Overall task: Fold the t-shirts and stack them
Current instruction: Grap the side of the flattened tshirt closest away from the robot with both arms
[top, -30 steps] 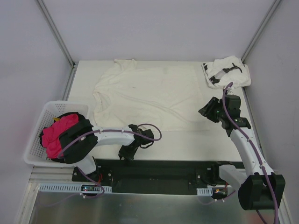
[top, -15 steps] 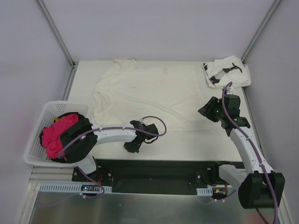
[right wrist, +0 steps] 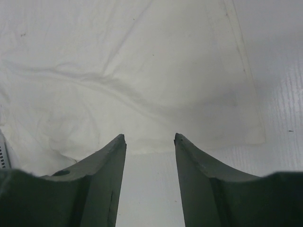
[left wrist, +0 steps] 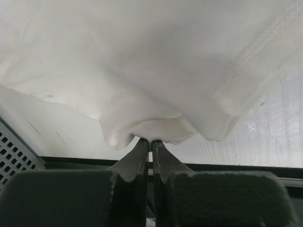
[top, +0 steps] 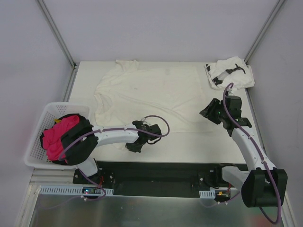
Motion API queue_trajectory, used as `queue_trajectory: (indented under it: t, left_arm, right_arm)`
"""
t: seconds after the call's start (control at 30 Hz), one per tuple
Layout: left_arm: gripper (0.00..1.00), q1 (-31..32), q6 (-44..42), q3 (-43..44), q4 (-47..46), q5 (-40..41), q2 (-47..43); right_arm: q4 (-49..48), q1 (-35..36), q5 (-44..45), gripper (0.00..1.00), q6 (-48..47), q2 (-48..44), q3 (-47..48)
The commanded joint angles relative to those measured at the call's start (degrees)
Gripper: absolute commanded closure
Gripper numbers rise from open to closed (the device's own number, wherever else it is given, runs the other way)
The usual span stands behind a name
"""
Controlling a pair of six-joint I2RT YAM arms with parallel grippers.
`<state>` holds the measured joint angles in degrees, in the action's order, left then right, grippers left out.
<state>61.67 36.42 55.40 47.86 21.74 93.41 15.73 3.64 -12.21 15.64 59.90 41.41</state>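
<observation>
cream shirt point(top: 151, 92) spread on table point(top: 189, 142), long axis running left to right, hem toward our right arm. left gripper point(left wrist: 151, 142) pressed together, pinching shirt's near edge. right gripper point(right wrist: 150, 137) spread, hanging over near hem corner; we judge that corner is its to take. printed shirt point(top: 230, 72) bundled at far right, well apart.

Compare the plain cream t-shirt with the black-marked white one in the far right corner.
The cream-white t-shirt lies spread out across the table; the white t-shirt with black marks sits bunched in a compact heap. The cream-white one covers far more surface and is plain, unlike the marked one. The left gripper is shut on its near hem; nothing touches the marked one. Both are pale cloth shirts.
</observation>
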Motion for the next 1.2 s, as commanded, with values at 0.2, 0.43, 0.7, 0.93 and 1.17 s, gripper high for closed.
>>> queue_trajectory:
  t: [0.2,0.43,0.7,0.93,1.17]
  left_arm:
    - [1.00,-0.32,-0.21,6.21,6.89,5.95,-1.12]
    - [1.00,-0.41,-0.30,8.32,8.83,8.14,-1.73]
    - [1.00,-1.20,-1.44,10.43,10.15,9.81,-2.17]
    - [1.00,-2.87,-2.50,11.49,10.77,11.22,-3.84]
    - [1.00,-3.57,-3.90,11.84,10.77,11.75,-4.81]
  right_arm:
    - [-2.45,0.40,3.42,0.41,-0.26,6.10,0.52]
    - [-0.52,0.32,7.81,0.38,-0.35,8.12,0.69]
    - [-1.31,0.40,11.15,0.40,0.44,9.01,-1.77]
    - [-0.87,0.32,14.93,0.45,1.85,9.36,-3.35]
    - [4.30,0.23,23.88,0.46,1.68,7.08,-4.14]
